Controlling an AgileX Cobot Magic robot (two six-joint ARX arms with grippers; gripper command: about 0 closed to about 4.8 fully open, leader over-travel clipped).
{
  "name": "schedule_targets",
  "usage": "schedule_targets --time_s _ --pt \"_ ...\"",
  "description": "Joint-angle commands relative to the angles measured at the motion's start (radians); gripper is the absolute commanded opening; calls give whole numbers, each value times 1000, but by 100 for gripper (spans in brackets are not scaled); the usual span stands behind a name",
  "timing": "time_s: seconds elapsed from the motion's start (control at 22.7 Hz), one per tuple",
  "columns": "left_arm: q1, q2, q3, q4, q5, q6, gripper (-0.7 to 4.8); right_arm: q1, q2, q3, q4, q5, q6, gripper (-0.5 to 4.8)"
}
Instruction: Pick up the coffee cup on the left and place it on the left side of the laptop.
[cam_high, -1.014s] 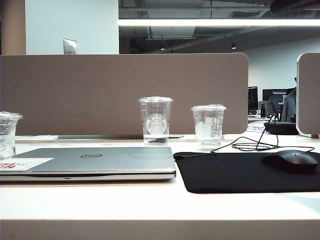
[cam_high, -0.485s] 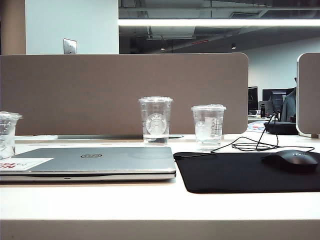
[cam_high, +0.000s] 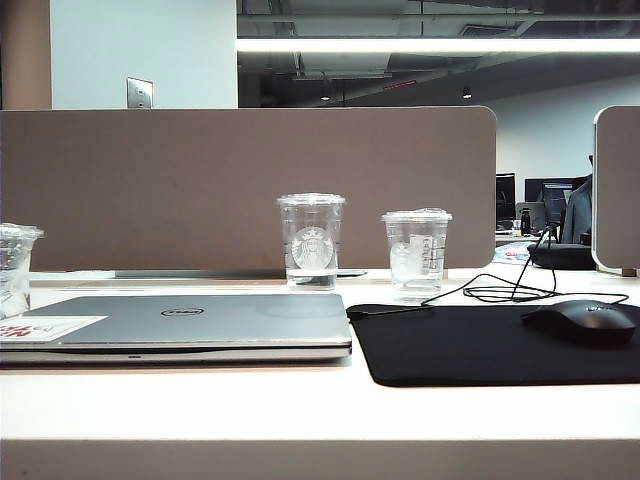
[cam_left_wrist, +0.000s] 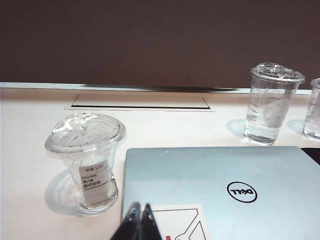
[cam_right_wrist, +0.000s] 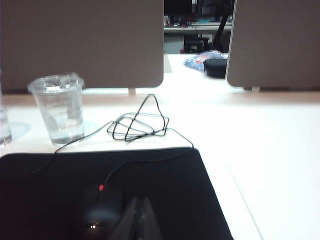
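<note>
The flat silver laptop lies closed on the white table. Only the left wrist view shows the label on the short clear coffee cup, standing just beside the laptop's left edge, near the left gripper, fingers together. The right gripper, also closed, hangs in front of the black mouse pad.

coffee cup left of laptop — upright

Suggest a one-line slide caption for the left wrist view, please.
Shut left pincer hovers in front of the closed laptop, the labelled coffee cup standing beside it.
</note>
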Motion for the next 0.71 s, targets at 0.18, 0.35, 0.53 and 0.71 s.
schedule_targets --time_s 0.18,0.35,0.53,0.71 --pt "1 1 4 -2 1 3 -5 0 -2 -6 51 -2 4 -1" --pt "1 1 4 -2 1 3 -5 0 -2 -6 40 -2 4 -1" --pt "1 1 4 -2 1 3 -5 0 -2 -6 40 -2 4 -1" --pt "1 1 4 -2 1 3 -5 0 -2 -6 40 -2 4 -1"
